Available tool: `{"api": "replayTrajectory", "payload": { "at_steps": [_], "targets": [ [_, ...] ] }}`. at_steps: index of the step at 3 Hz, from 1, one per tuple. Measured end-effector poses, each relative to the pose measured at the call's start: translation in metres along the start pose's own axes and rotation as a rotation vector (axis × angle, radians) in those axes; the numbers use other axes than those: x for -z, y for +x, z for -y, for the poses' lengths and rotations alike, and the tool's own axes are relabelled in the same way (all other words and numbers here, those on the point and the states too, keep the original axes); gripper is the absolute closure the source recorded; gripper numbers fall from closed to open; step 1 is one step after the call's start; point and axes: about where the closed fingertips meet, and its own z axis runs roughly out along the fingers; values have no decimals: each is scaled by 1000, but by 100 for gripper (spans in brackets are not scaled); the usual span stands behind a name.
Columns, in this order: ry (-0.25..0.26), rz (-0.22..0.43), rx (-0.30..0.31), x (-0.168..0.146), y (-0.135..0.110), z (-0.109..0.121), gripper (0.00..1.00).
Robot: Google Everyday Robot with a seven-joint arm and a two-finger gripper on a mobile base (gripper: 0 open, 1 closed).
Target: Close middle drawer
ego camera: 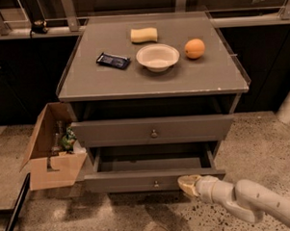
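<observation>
The middle drawer is a grey drawer with a small round knob. It stands pulled out below the wider, closed drawer front. Its inside looks empty. My gripper is low at the right and comes in from the lower right corner. Its pale tip rests against the right part of the middle drawer's front, right of the knob. The fingers look pressed together with nothing between them.
On the cabinet top lie a dark packet, a white bowl, a yellow sponge and an orange. An open cardboard box with bottles stands on the floor at the cabinet's left. A white post is at the right.
</observation>
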Motion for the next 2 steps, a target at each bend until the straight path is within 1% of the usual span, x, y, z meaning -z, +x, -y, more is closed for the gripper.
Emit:
{"api": "replayTrajectory", "payload": {
  "at_steps": [1, 2],
  "targets": [
    [-1, 22, 83, -32, -41, 31, 100],
    [3, 27, 89, -34, -46, 36, 100]
  ]
}}
